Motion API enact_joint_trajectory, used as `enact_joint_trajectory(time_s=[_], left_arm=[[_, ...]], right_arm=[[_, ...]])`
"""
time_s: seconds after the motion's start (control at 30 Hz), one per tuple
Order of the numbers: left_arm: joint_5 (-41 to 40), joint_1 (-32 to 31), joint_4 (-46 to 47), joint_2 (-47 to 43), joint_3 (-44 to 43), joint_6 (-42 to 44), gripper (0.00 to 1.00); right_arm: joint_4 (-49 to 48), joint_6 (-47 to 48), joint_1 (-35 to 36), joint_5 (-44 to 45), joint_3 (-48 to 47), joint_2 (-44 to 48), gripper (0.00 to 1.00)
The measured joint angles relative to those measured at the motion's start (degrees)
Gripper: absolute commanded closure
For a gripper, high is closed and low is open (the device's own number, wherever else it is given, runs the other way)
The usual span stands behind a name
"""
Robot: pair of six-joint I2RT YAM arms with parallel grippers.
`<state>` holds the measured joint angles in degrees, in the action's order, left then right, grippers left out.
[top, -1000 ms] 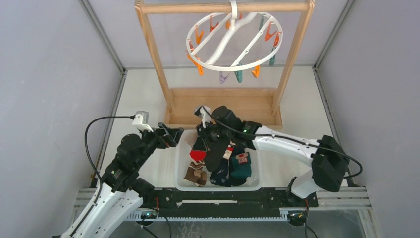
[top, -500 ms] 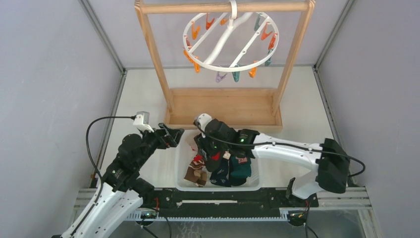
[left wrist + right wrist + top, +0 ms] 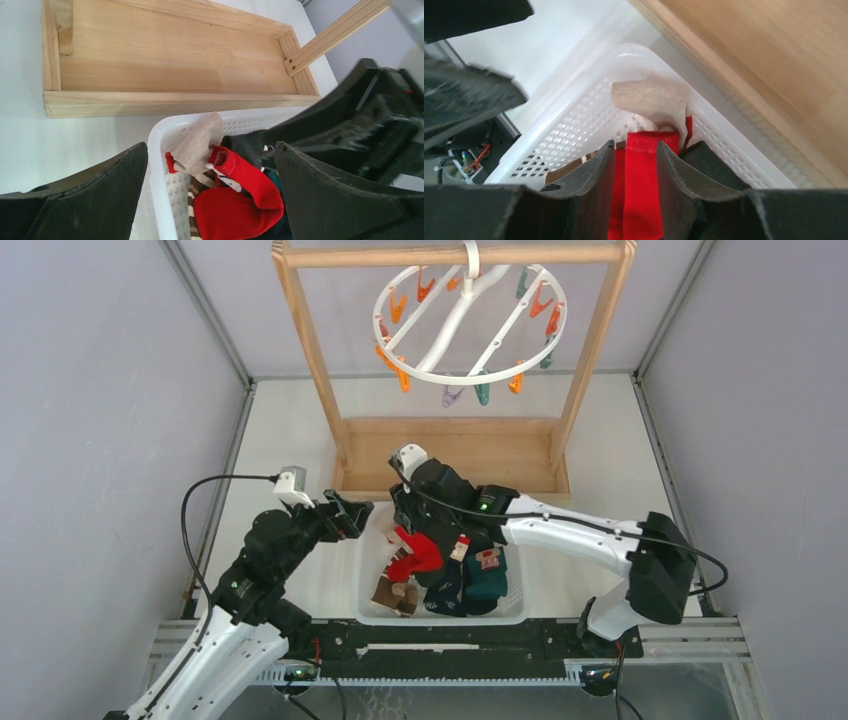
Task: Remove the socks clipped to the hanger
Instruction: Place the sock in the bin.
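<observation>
Socks (image 3: 447, 578): heaped in white basket (image 3: 362, 585), directly under right claw (image 3: 634, 148) and just ahead of left claw (image 3: 210, 148). Red sock (image 3: 235, 200): lies in basket below right claw's fingers, cuff toward their tips. Cream sock (image 3: 651, 100): draped at basket corner, just beyond right claw's tips. Left claw: fingers spread wide, holding nothing, beside basket rim. Hanger (image 3: 447, 332): hooked on wooden rack (image 3: 450, 455), well beyond both claws, clips dangling.

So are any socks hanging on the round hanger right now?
No, the clips on the hanger all dangle bare, and the socks lie piled in the white basket.
</observation>
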<state>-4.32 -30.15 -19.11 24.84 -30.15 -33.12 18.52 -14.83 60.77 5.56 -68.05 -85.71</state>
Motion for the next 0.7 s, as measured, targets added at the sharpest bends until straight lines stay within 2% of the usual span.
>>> enact_joint_trajectory(time_s=[0.27,0.7], left_arm=[[-0.09,0.0,0.13,0.74,0.42,-0.02,0.0],[-2.73,0.0,0.57,0.42,2.29,-0.42,0.0]], right_arm=[[-2.86,-0.98,-1.95,-2.25,-1.81,-9.7,0.58],[-4.48,-2.03,-0.74,-1.2,-1.55,-17.22,0.58]])
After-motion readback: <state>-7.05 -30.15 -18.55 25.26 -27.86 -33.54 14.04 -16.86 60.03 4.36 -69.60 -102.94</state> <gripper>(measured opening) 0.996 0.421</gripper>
